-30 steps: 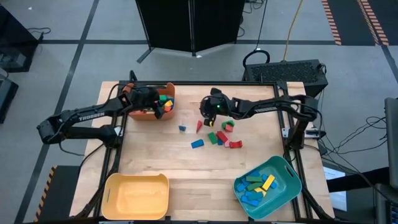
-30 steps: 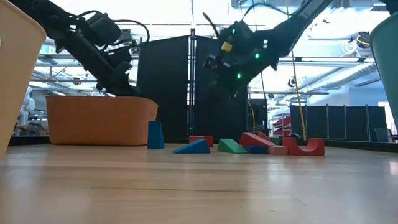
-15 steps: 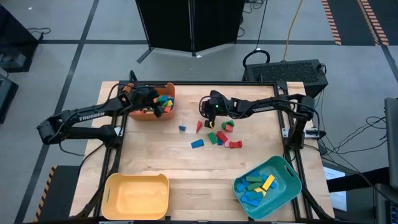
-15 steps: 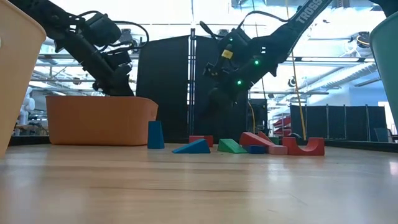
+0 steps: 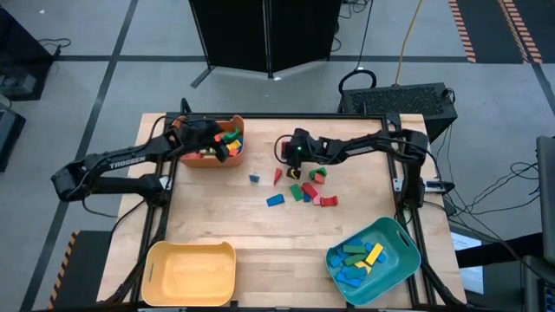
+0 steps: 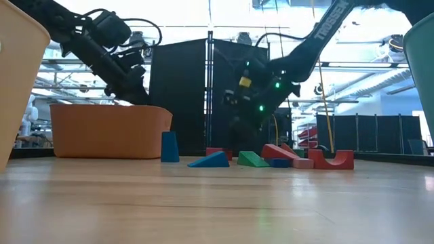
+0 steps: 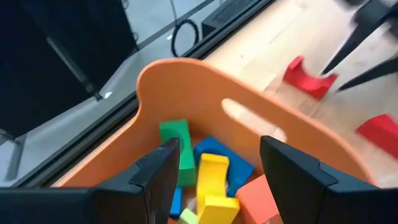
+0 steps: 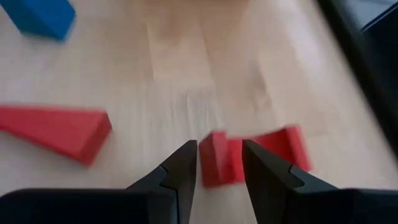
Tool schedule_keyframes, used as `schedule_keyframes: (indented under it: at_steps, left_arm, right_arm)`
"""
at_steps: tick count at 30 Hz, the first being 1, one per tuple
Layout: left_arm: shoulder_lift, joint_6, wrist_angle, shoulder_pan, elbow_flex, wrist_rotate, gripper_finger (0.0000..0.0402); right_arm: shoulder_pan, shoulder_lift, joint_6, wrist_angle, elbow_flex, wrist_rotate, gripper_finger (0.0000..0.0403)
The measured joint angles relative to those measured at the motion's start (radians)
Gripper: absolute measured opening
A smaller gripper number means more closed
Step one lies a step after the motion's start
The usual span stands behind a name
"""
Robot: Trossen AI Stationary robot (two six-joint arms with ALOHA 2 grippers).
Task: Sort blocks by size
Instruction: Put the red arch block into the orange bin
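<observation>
Right gripper [image 8: 214, 163]: fingers parted, nothing held, poised above the table straddling one leg of a red arch block [image 8: 249, 155]. A red wedge [image 8: 56, 130] lies off to one side and a blue block [image 8: 40, 15] farther out. The loose blocks [image 5: 303, 186] sit just beyond, in the table's middle.

Left gripper [image 7: 214, 168]: fingers apart, empty, over the orange bin [image 7: 186, 81], which holds green, blue and yellow blocks.

Risk: a fingertip could land on the arch and push it aside, since the fingers bracket only one leg, off the arch's centre.
</observation>
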Motion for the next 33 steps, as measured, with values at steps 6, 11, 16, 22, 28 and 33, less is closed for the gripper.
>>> schedule_keyframes:
  at_steps: [6, 11, 16, 22, 28, 33]
  left_arm:
    - [-0.03, 0.0, 0.007, -0.002, 0.0, 0.023, 0.0224]
    - [-0.052, 0.0, 0.002, -0.002, 0.0, 0.031, 0.0224]
    - [-0.057, 0.0, 0.004, -0.002, 0.0, 0.076, 0.0224]
    - [-0.057, 0.018, 0.034, -0.002, 0.0, 0.237, 0.0224]
    - [-0.057, -0.001, 0.056, -0.002, 0.0, 0.264, 0.0224]
    - [-0.057, -0.009, 0.07, -0.002, 0.0, 0.265, 0.0224]
  right_arm:
    - [-0.019, 0.053, -0.004, 0.021, 0.0, 0.004, 0.0116]
    - [-0.025, 0.056, -0.008, 0.027, 0.0, 0.004, 0.0105]
    - [-0.023, 0.053, -0.049, 0.031, 0.0, 0.004, 0.0046]
    - [-0.017, 0.052, -0.077, 0.035, 0.0, 0.006, 0.0025]
    - [0.022, 0.052, -0.169, 0.043, -0.001, 0.156, 0.0031]
    - [0.078, 0.052, -0.295, 0.069, -0.001, 0.299, 0.0026]
